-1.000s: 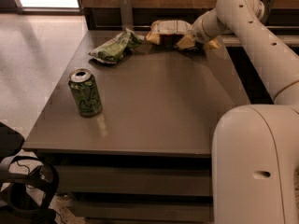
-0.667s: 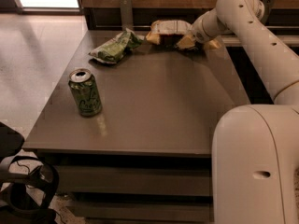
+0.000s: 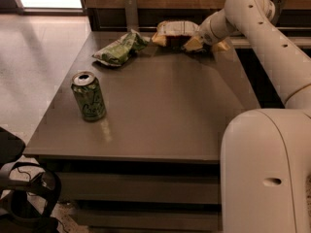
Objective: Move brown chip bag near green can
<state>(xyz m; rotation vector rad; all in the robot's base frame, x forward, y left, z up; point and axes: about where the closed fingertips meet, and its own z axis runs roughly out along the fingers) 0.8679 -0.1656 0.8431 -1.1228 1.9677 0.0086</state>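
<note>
The brown chip bag [image 3: 174, 32] lies at the far edge of the table, its white panel up, dark brown below and a yellow end at the left. My gripper [image 3: 207, 43] is at the bag's right end, low over the table, at the tip of the white arm [image 3: 252, 13] that reaches in from the right. The green can [image 3: 89, 96] stands upright near the table's left front, far from the bag, with its silver top open.
A smaller green chip bag [image 3: 116, 50] lies at the back left of the grey table [image 3: 165, 110]. A dark wall and rail run behind the table's far edge. My white base [image 3: 267, 174] fills the right front. A black chair [image 3: 19, 193] is at lower left.
</note>
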